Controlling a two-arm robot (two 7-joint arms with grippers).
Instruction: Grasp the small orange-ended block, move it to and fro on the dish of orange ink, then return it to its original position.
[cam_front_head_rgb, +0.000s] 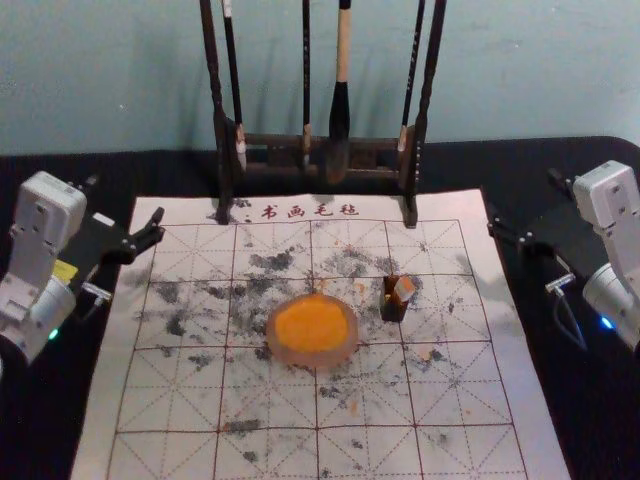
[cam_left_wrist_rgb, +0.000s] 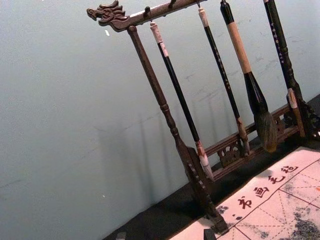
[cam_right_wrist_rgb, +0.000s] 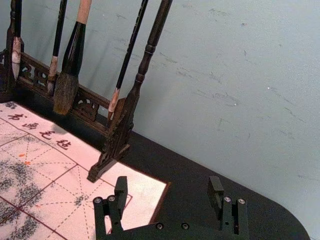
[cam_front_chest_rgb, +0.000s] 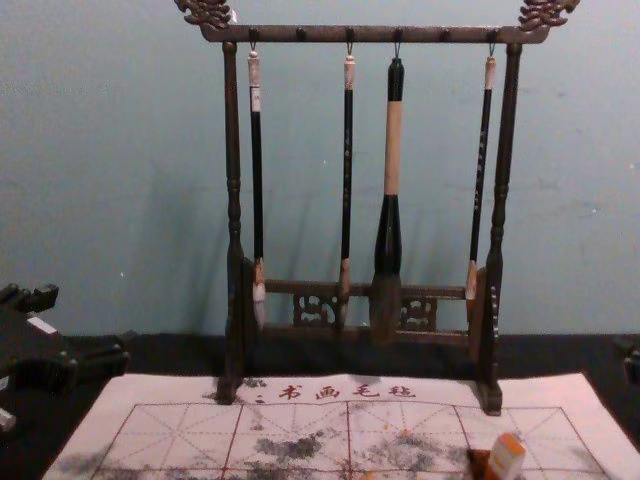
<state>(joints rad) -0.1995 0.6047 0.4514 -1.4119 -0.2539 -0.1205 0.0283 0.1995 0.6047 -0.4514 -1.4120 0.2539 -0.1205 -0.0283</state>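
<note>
Nearest the camera, at six o'clock, spreads a white mat (cam_front_head_rgb: 98, 440), ruled in dark red squares and blotched with black and orange, lying on the black table (cam_front_head_rgb: 600, 430). Behind, at twelve o'clock, a dark carved wooden rack (cam_front_head_rgb: 222, 165) stands with its feet on the mat's far edge before a pale blue-green wall (cam_front_head_rgb: 130, 80); four brushes (cam_front_chest_rgb: 392, 150) hang from its bar. Near the mat's middle sits a round dish (cam_front_head_rgb: 284, 355) of orange ink (cam_front_head_rgb: 310, 326). Between two and three o'clock from it, just beside, a small dark box (cam_front_head_rgb: 393, 311) holds the orange-ended block (cam_front_head_rgb: 404, 289), leaning, its upper part sticking out. At ten o'clock from the dish, well apart, the left gripper (cam_front_head_rgb: 125, 198) hangs with jaws spread, grasping nothing; at two o'clock, the right gripper (cam_front_head_rgb: 523, 196) has its jaws parted and empty too.
</note>
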